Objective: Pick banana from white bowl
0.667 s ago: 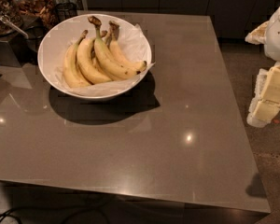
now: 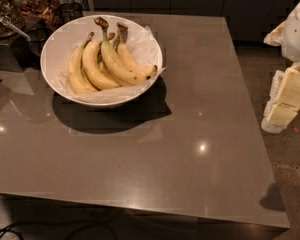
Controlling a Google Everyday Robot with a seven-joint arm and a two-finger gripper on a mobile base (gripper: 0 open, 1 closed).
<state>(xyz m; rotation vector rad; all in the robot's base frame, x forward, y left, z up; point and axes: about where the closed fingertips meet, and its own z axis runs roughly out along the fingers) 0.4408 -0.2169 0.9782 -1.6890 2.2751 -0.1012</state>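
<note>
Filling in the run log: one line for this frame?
stage: pre-grasp | banana: in white bowl, untouched | gripper: past right edge of table, away from bowl

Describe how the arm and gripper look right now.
At the right edge, beside the table, the arm has a smooth, rounded white shell with a tan patch. Below it the gripper is blocky, cream to pale yellow, in stepped segments. No cables or markings show.

Probably an office kitchenette: glossy grey counter (image 2: 190, 159), snack jars (image 2: 37, 6) at the back (hand (image 2: 286, 98) beside the counter's right edge).
</note>
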